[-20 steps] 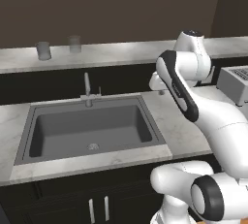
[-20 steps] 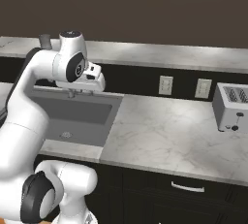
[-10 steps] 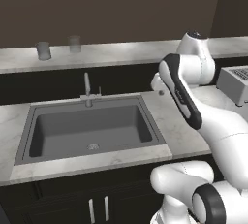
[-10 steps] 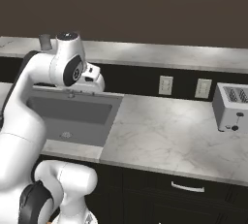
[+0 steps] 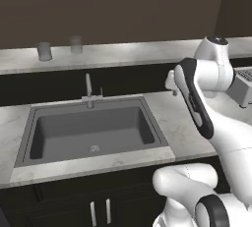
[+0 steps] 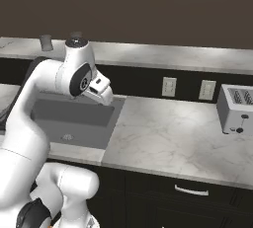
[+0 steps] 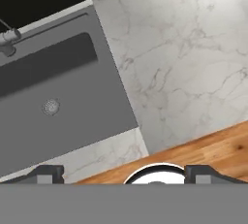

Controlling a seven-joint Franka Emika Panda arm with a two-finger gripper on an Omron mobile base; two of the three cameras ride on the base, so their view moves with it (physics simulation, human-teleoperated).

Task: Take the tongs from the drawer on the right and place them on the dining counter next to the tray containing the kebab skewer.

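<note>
While pincer gapes wide, holding nothing | sink bare | drawer closed

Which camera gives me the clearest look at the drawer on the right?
The right base view: the drawer shows its black front and silver bar handle below the marble worktop. In the left base view the arm covers that side; the hand view looks down at the worktop.

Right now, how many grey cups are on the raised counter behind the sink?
2. One grey cup stands far left on the raised counter; the second cup sits just right of it, slightly farther back. Both are left of the faucet. The robot arm may hide others.
</note>
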